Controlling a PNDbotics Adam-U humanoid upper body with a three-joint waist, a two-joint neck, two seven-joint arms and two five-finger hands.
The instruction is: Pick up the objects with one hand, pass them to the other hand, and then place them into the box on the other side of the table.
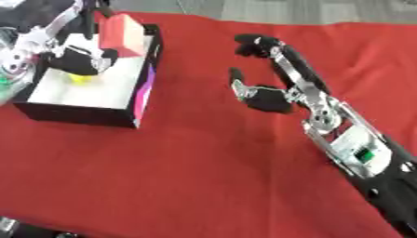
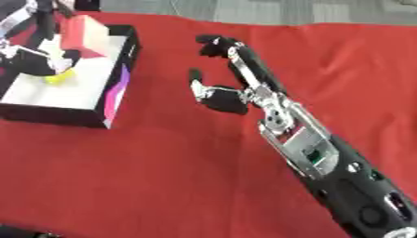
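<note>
Over the box (image 1: 81, 95), the left hand (image 1: 77, 59) curls round a red block (image 1: 81, 78) (placing it, likely); the right hand (image 1: 269, 69) hangs open, empty.

Red-clothed table (image 1: 204, 176) — black-walled box (image 1: 81, 114) on it

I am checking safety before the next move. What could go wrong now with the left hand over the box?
1. The left hand sits over a small yellow object in the box; lowering it could knock the object.
2. The red block is held over the box, in the left hand, and might be dropped.
3. The right hand hovers open above the red cloth near the box; a sweep could push the box.
</note>
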